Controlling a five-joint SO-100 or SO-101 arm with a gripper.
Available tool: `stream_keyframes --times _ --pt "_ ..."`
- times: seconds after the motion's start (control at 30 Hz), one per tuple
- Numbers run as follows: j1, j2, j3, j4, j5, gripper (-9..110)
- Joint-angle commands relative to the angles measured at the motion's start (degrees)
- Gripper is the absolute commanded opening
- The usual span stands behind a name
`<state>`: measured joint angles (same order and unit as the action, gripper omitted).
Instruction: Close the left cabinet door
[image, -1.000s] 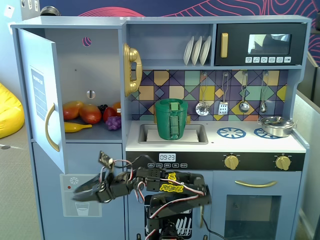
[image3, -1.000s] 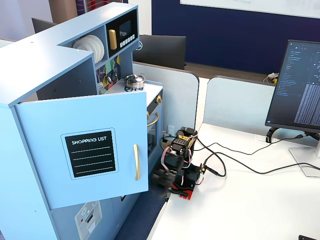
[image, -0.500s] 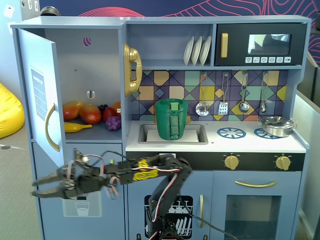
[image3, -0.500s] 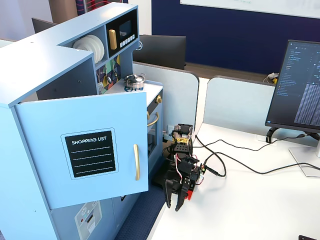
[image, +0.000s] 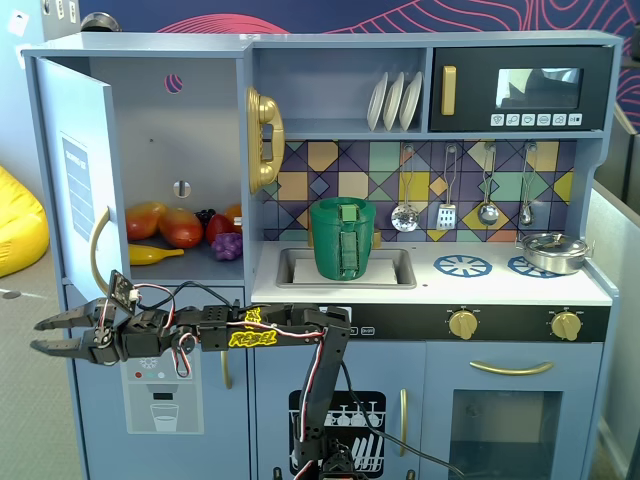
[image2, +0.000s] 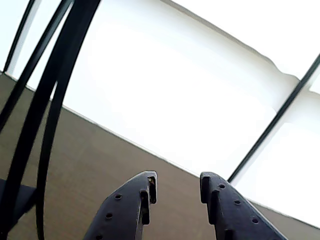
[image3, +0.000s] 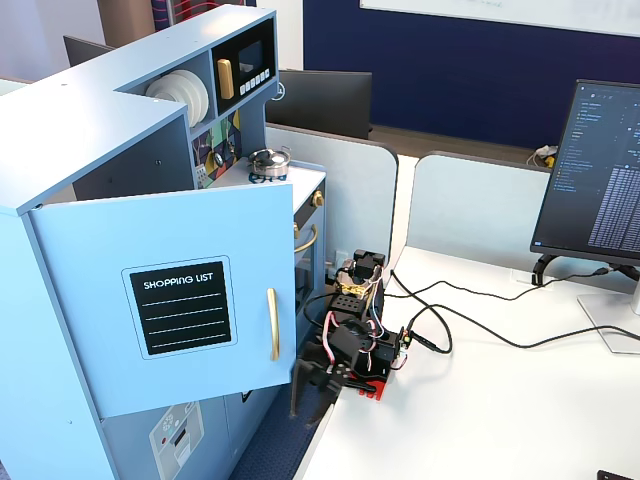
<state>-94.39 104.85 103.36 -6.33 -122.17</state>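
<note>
The left cabinet door (image: 72, 175) is light blue and stands swung wide open, its plain inner side facing the cabinet. Its front with the black "SHOPPING LIST" panel shows in a fixed view (image3: 180, 305), along with its curved gold handle (image3: 271, 323), which also shows in the other fixed view (image: 96, 250). My gripper (image: 37, 337) is open and empty. It reaches out to the left, just below the door's lower edge and past its handle. In a fixed view it hangs under the door's lower right corner (image3: 305, 403). The wrist view shows the fingers (image2: 142, 197) apart with nothing between them.
Toy fruit (image: 175, 228) lies inside the open cabinet. The blue door with the ice-dispenser sticker (image: 160, 400) is behind the arm. A green basket (image: 343, 238) sits in the sink. A yellow beanbag (image: 18, 220) is on the floor at left. Cables (image3: 470, 325) and a monitor (image3: 600, 170) are on the desk.
</note>
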Motion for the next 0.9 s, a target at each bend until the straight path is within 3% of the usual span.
stream_keyframes --times 0.0,0.3,0.57,0.87 --pt "6.1 5.9 0.6 -0.3 -0.4 0" --pt "23.0 19.5 13.5 1.1 1.1 0" --pt "42.3 18.9 11.1 0.8 2.9 0" --pt "49.1 16.3 8.7 -0.4 2.7 0"
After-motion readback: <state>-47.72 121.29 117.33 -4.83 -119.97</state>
